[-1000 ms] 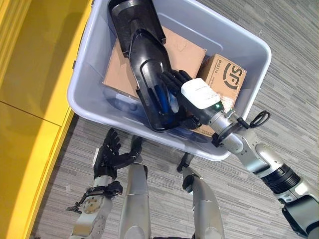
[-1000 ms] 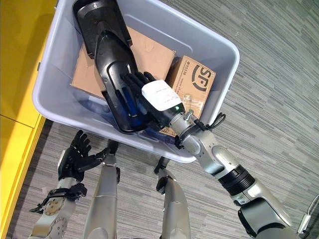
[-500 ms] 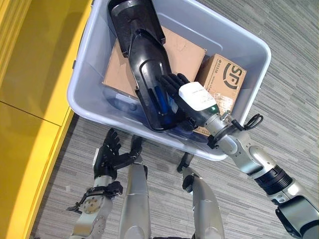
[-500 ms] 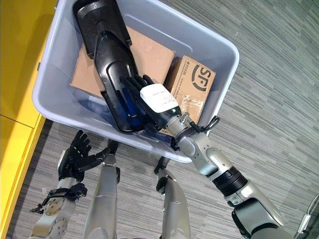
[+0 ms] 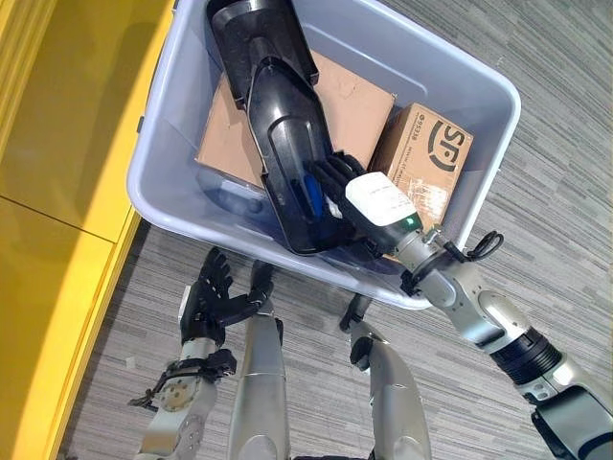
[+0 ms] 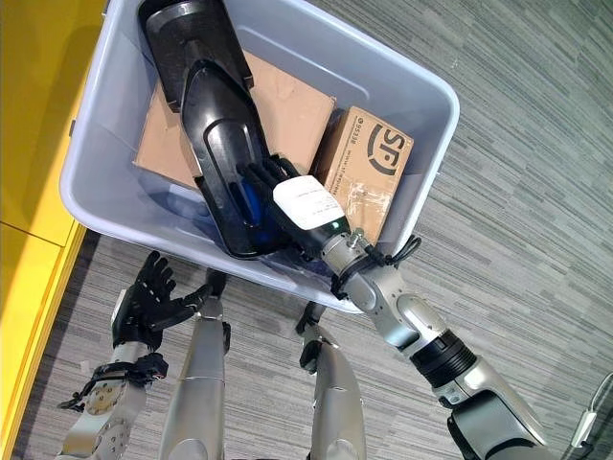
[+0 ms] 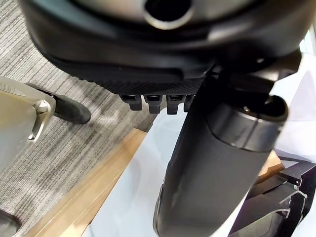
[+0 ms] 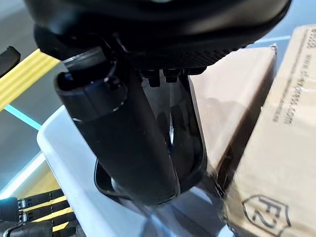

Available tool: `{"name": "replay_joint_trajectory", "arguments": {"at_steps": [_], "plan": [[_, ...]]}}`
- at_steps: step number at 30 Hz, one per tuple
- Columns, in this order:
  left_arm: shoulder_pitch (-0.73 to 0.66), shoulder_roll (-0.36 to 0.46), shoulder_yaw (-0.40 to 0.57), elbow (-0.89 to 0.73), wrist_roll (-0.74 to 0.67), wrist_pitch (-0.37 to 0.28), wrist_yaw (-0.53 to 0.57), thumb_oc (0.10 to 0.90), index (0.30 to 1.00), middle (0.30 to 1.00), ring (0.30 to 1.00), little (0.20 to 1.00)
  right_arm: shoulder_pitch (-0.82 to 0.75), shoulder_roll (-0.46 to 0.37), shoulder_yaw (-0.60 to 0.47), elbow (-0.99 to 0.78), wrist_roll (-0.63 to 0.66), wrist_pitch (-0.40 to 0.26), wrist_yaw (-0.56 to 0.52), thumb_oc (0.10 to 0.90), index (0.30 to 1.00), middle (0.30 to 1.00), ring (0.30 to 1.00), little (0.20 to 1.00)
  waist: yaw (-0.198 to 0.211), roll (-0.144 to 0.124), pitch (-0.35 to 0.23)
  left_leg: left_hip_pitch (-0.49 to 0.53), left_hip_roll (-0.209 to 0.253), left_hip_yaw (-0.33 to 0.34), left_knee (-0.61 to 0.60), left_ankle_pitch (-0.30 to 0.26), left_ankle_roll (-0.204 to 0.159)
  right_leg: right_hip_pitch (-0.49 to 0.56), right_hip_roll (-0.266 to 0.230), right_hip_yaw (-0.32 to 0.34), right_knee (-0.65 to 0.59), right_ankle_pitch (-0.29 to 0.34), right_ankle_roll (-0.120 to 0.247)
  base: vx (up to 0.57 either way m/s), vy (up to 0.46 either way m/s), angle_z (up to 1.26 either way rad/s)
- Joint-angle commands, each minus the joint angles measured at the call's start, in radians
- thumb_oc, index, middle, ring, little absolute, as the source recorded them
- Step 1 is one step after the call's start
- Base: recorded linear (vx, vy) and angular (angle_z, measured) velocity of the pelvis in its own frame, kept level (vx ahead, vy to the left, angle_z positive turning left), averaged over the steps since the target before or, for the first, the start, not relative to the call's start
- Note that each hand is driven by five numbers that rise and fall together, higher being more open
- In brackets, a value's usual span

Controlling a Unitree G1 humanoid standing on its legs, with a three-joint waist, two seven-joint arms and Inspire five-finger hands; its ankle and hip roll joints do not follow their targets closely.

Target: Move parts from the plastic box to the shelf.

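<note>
Our right hand (image 5: 369,206) reaches into the plastic box (image 5: 460,77), its fingers (image 5: 326,177) lying straight inside the long black part (image 5: 287,144). That part rests on a cardboard box (image 5: 426,153), beside another bearing a large black logo. Our left hand (image 5: 206,302) hangs spread outside the box's near wall.

The two eye views look steeply down from the head onto the box (image 5: 484,134) and the floor (image 5: 565,144) around it, set slightly apart, so they share nearly the same scene, shifted sideways. The left wrist view looks from very close along the left hand (image 7: 163,54), with carpet and the box's pale wall past it. The right wrist view looks equally close along the right hand (image 8: 128,128) into the box, sharing the black part (image 8: 190,143) and cartons (image 8: 276,163) with the eye views.
</note>
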State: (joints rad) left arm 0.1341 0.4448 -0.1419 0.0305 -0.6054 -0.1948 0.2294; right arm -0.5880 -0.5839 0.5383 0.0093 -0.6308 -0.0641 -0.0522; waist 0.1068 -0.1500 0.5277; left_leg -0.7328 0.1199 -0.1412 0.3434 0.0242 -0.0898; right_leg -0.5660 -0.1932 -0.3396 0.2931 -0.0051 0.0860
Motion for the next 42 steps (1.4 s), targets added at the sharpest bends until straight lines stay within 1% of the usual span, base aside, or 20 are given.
{"name": "replay_joint_trajectory", "arguments": {"at_steps": [1, 4, 8, 14, 26, 31, 35, 36, 37, 38, 42], "plan": [[0.062, 0.005, 0.056, -0.121, 0.067, -0.044, -0.003, 0.9, 1.0, 1.0, 1.0, 1.0, -0.02, -0.01, -0.015, -0.112, -0.027, -0.058, -0.018, 0.9, 1.0, 1.0, 1.0, 1.0, 0.009, -0.044, -0.008, -0.003, 0.007, 0.039, 0.058, -0.076, 0.021, 0.102, -0.032, 0.074, -0.037, 0.001, 0.089, 0.0, 0.0, 0.0], [0.063, 0.005, 0.056, -0.122, 0.067, -0.045, -0.003, 0.9, 1.0, 1.0, 1.0, 1.0, -0.007, -0.012, -0.02, -0.12, -0.027, -0.059, -0.015, 0.9, 1.0, 1.0, 1.0, 1.0, 0.006, -0.045, -0.008, -0.003, 0.008, 0.04, 0.058, -0.077, 0.021, 0.101, -0.032, 0.073, -0.036, 0.001, 0.089, 0.0, 0.0, 0.0], [0.062, 0.003, 0.061, -0.12, 0.07, -0.041, 0.0, 0.9, 1.0, 1.0, 1.0, 1.0, 0.032, -0.033, -0.059, -0.19, -0.014, -0.07, -0.019, 0.9, 1.0, 1.0, 1.0, 1.0, -0.003, -0.053, -0.008, -0.005, 0.007, 0.04, 0.062, -0.078, 0.022, 0.098, -0.031, 0.076, -0.035, 0.001, 0.089, 0.0, 0.0, 0.0], [0.064, 0.002, 0.062, -0.128, 0.068, -0.041, 0.001, 0.9, 1.0, 1.0, 1.0, 1.0, 0.064, -0.04, -0.088, -0.231, -0.002, -0.076, -0.024, 0.9, 1.0, 1.0, 1.0, 1.0, -0.007, -0.057, -0.008, -0.003, 0.007, 0.039, 0.062, -0.078, 0.023, 0.102, -0.031, 0.076, -0.035, 0.0, 0.09, 0.0, 0.0, 0.0], [0.067, 0.005, 0.065, -0.133, 0.073, -0.042, 0.011, 0.9, 1.0, 1.0, 1.0, 1.0, 0.049, -0.019, -0.082, -0.225, -0.018, -0.065, -0.044, 0.9, 1.0, 1.0, 1.0, 1.0, -0.003, -0.058, -0.008, -0.008, 0.005, 0.039, 0.062, -0.078, 0.023, 0.105, -0.029, 0.075, -0.04, 0.0, 0.091, 0.0, 0.0, 0.0], [0.068, 0.005, 0.069, -0.13, 0.077, -0.042, 0.015, 0.9, 1.0, 1.0, 1.0, 1.0, 0.029, -0.033, -0.084, -0.216, -0.064, -0.055, -0.061, 0.9, 1.0, 1.0, 1.0, 1.0, -0.001, -0.06, -0.008, -0.011, 0.004, 0.036, 0.068, -0.083, 0.025, 0.108, -0.03, 0.074, -0.039, -0.001, 0.091, 0.0, 0.0, 0.0], [0.069, 0.005, 0.07, -0.135, 0.08, -0.04, 0.017, 0.9, 1.0, 1.0, 1.0, 1.0, 0.035, -0.039, -0.094, -0.238, -0.076, -0.059, -0.065, 0.9, 1.0, 1.0, 1.0, 1.0, -0.002, -0.063, -0.008, -0.012, 0.002, 0.036, 0.07, -0.084, 0.025, 0.109, -0.028, 0.074, -0.039, 0.0, 0.09, 0.0, 0.0, 0.0], [0.066, 0.006, 0.072, -0.135, 0.083, -0.038, 0.017, 0.9, 1.0, 1.0, 1.0, 1.0, 0.036, -0.046, -0.097, -0.255, -0.088, -0.062, -0.063, 0.9, 1.0, 1.0, 1.0, 1.0, -0.003, -0.066, -0.008, -0.018, 0.0, 0.036, 0.065, -0.074, 0.026, 0.104, -0.029, 0.071, -0.04, 0.005, 0.09, 0.0, 0.0, 0.0], [0.069, 0.005, 0.071, -0.133, 0.084, -0.038, 0.016, 0.9, 1.0, 1.0, 1.0, 1.0, 0.037, -0.05, -0.093, -0.258, -0.1, -0.063, -0.064, 0.9, 1.0, 1.0, 1.0, 1.0, -0.002, -0.066, -0.008, -0.013, 0.003, 0.036, 0.07, -0.084, 0.024, 0.109, -0.028, 0.071, -0.038, -0.001, 0.091, 0.0, 0.0, 0.0], [0.066, 0.005, 0.072, -0.134, 0.084, -0.038, 0.016, 0.9, 1.0, 1.0, 1.0, 1.0, 0.035, -0.05, -0.094, -0.258, -0.101, -0.063, -0.064, 0.9, 1.0, 1.0, 1.0, 1.0, -0.003, -0.066, -0.008, -0.019, 0.001, 0.036, 0.067, -0.074, 0.026, 0.104, -0.029, 0.07, -0.04, 0.005, 0.091, 0.0, 0.0, 0.0], [0.065, 0.007, 0.076, -0.135, 0.086, -0.037, 0.018, 0.9, 1.0, 1.0, 1.0, 1.0, 0.039, -0.064, -0.098, -0.285, -0.132, -0.067, -0.061, 0.9, 1.0, 1.0, 1.0, 1.0, -0.004, -0.069, -0.008, -0.02, -0.001, 0.034, 0.068, -0.075, 0.026, 0.104, -0.028, 0.073, -0.04, 0.006, 0.091, 0.0, 0.0, 0.01]]}}
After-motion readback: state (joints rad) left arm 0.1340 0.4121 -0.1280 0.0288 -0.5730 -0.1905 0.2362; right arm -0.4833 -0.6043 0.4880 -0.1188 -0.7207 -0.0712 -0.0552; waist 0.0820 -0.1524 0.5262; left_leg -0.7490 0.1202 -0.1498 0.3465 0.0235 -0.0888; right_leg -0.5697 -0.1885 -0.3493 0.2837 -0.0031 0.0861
